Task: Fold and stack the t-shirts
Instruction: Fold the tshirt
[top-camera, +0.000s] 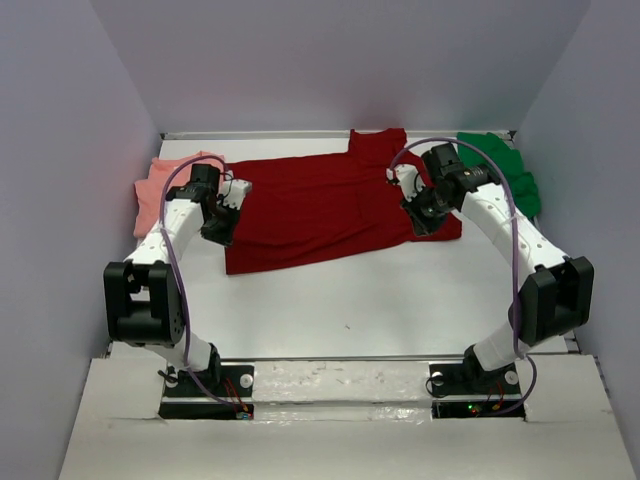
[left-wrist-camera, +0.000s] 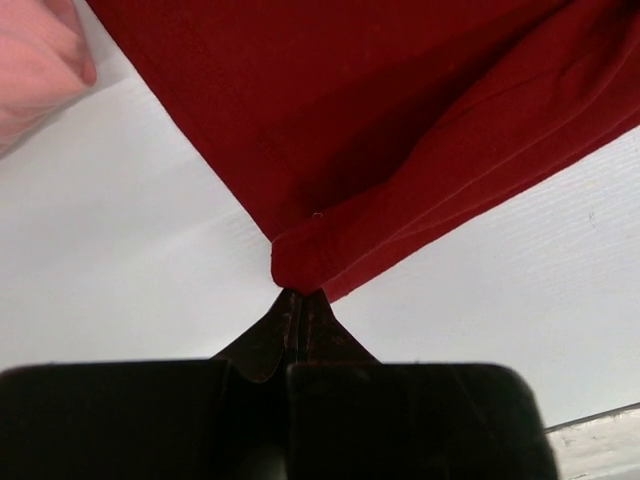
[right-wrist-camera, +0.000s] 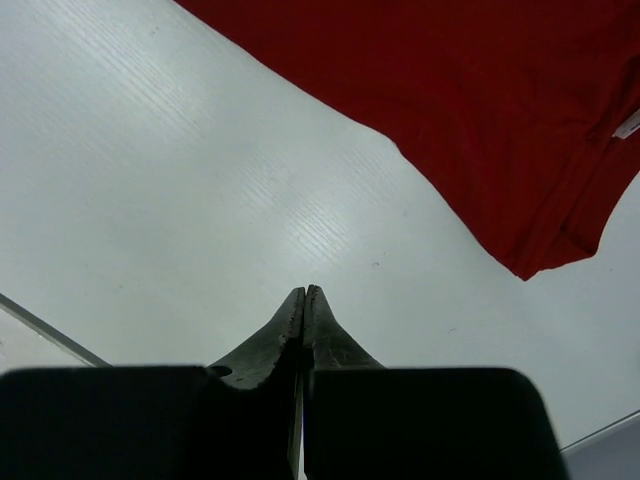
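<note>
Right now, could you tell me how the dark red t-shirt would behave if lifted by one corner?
Probably floppy: the dark red t-shirt lies flat with wrinkles, and its corner folds over at the shut left gripper. It is likely light, since the cloth looks thin. It should sag and drag rather than hold its shape.

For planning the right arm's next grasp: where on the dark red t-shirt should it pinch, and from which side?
Probably the pointed corner of the dark red t-shirt near the right claw, coming from the table side: it juts out flat, with table on both sides.
</note>
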